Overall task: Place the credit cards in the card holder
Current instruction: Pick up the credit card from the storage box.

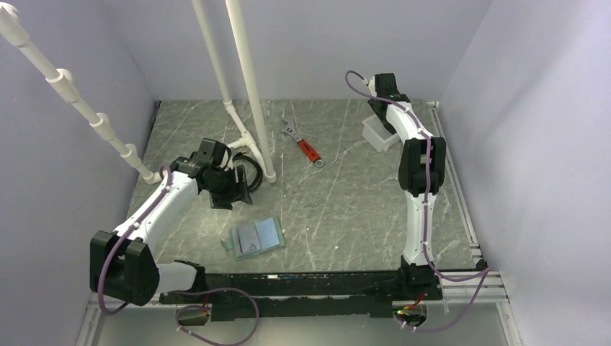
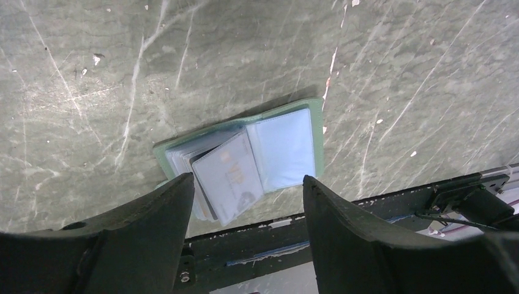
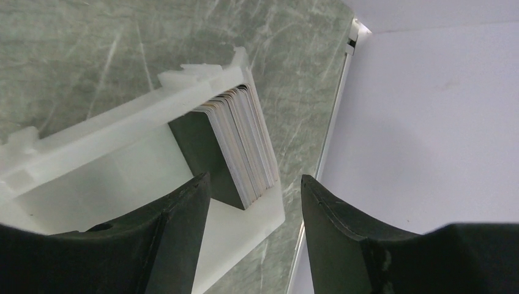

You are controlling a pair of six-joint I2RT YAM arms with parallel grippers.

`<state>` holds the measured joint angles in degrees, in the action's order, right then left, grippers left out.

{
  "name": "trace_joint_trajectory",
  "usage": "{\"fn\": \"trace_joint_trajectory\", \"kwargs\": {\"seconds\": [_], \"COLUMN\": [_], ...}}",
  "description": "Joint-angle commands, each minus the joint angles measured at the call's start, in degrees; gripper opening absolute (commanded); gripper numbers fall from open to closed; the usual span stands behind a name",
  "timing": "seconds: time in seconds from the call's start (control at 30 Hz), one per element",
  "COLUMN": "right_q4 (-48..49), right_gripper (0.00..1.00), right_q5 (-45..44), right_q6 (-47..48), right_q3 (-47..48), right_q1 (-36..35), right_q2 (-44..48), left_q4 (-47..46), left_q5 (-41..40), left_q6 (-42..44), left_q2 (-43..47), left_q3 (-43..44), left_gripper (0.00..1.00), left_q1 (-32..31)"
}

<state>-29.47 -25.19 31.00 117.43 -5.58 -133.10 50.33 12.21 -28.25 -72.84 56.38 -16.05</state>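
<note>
The card holder [image 1: 253, 238] lies open on the marble table, grey-green with clear sleeves [image 2: 284, 147]. A pale card marked VIP [image 2: 227, 176] sits in its left-hand sleeves. My left gripper [image 1: 241, 193] hangs up and to the left of it, open [image 2: 248, 179] with nothing between the fingers. Several credit cards [image 3: 240, 142] stand on edge as a stack in a white tub [image 3: 110, 144] at the back right [image 1: 376, 135]. My right gripper [image 1: 378, 115] is over the tub, open [image 3: 254, 177], with the stack's near corner showing between its fingers. I cannot tell whether it touches them.
A red-handled wrench [image 1: 304, 144] lies at the back centre. White pipes [image 1: 248, 86] rise from the back left, with a black cable coil [image 1: 251, 171] at their foot. A black rail [image 1: 302, 285] runs along the near edge. The side wall [image 3: 428, 122] stands close to the tub.
</note>
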Motion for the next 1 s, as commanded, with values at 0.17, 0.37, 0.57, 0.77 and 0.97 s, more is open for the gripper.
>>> {"fn": "trace_joint_trajectory", "kwargs": {"seconds": [0.17,0.37,0.57,0.77,0.97], "right_q4": [2.94,2.73,2.42,2.81,4.16], "right_gripper": [0.59,0.65,0.66,0.66,0.64], "right_q5": [2.13,2.97,3.68,1.49,-1.6], "right_q6": [1.46,1.12,0.29,0.72,0.74], "right_q3": [-1.64,-0.9,0.83,2.63,3.28], "right_q1": [2.13,2.35,2.44,2.45,2.5], "right_q2": [0.31,-1.25,-3.32,-5.38,-6.25], "left_q4": [-1.63,-1.7,-2.17,-2.17,-2.87], "left_q5": [1.59,1.5,1.9,2.11,2.92], "left_q6": [1.27,1.75,1.88,2.14,1.93], "left_q2": [-0.7,-1.58,-2.28,-2.74,-3.16], "left_q3": [2.89,3.85,3.9,4.21,4.17], "left_gripper": [0.73,0.73,0.73,0.73,0.73], "left_q1": [0.32,0.49,0.66,0.84,1.11]}}
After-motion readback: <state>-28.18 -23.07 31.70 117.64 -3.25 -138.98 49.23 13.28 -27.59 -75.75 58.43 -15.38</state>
